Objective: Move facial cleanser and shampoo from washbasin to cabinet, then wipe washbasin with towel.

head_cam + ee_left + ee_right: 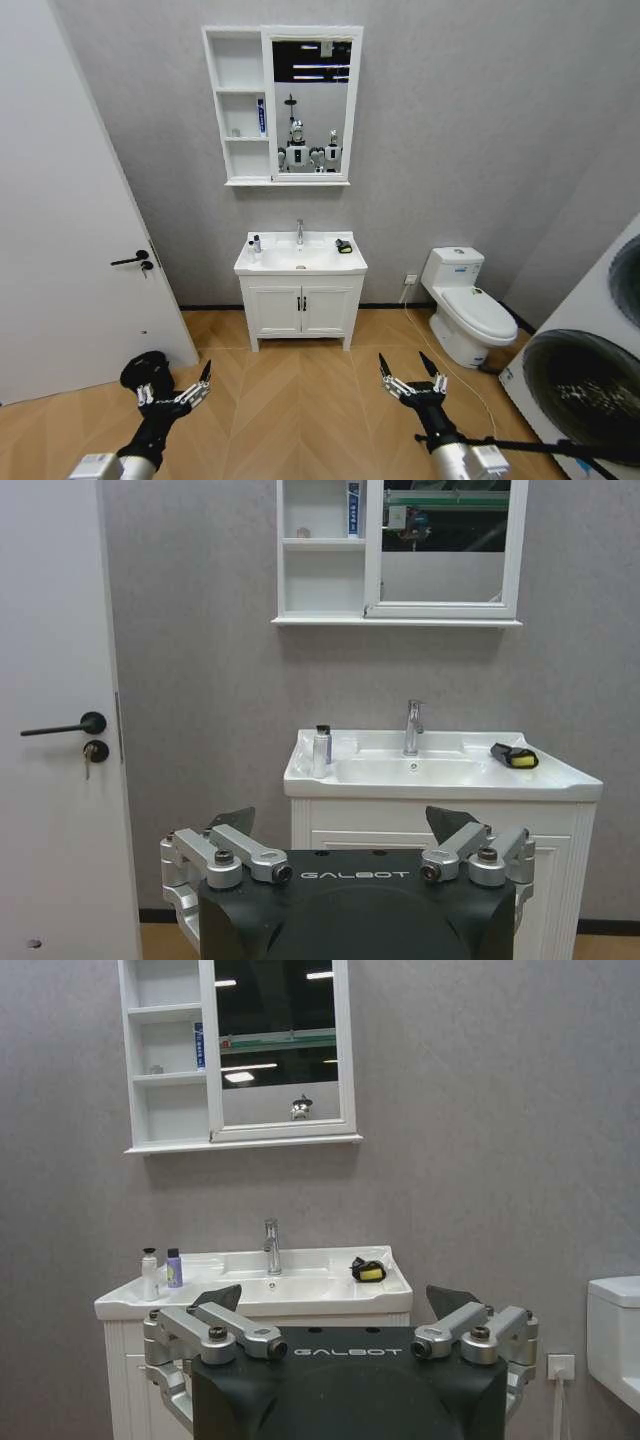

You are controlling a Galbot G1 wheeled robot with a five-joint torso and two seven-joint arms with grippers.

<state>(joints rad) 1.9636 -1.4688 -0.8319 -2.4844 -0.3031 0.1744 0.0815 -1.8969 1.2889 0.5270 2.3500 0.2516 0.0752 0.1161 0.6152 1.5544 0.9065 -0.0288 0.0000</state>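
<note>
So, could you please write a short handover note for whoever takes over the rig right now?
Left gripper and right gripper: both open, empty, held at about basin-top height, well short of the washbasin.
Two bottles stand on the basin's left rim; the towel lies on its right rim.
A blue tube already stands in the cabinet.
Done: nothing visible. Left: move the bottles, then wipe.
</note>
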